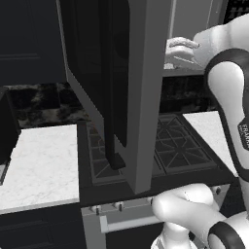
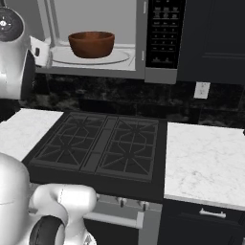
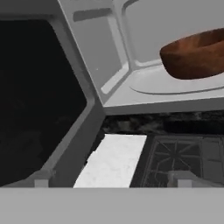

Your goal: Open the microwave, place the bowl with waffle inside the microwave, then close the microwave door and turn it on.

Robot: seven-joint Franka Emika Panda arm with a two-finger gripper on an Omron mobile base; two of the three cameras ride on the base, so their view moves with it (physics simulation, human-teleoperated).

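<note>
The microwave [image 2: 143, 72] stands open above the stove. Its door [image 1: 141, 97] is swung far out to the left, with the dark handle bar [image 1: 113, 121] on its free edge. The reddish-brown bowl [image 2: 91, 44] sits on the round turntable inside, also seen as the bowl [image 3: 197, 54] at upper right in the hand view. Its wall hides the waffle. My gripper [image 3: 113, 181] is open and holds nothing. It hovers just outside the cavity's lower left corner, between the door glass [image 3: 39, 100] and the opening, apart from the bowl.
The black button panel [image 2: 165, 33] is at the microwave's right. Below lies the black gas stove [image 2: 100, 146], with white marble counters to its left [image 1: 41, 165] and right [image 2: 206, 162]. A wall outlet [image 2: 202, 89] sits on the dark backsplash. Dark cabinets flank the microwave.
</note>
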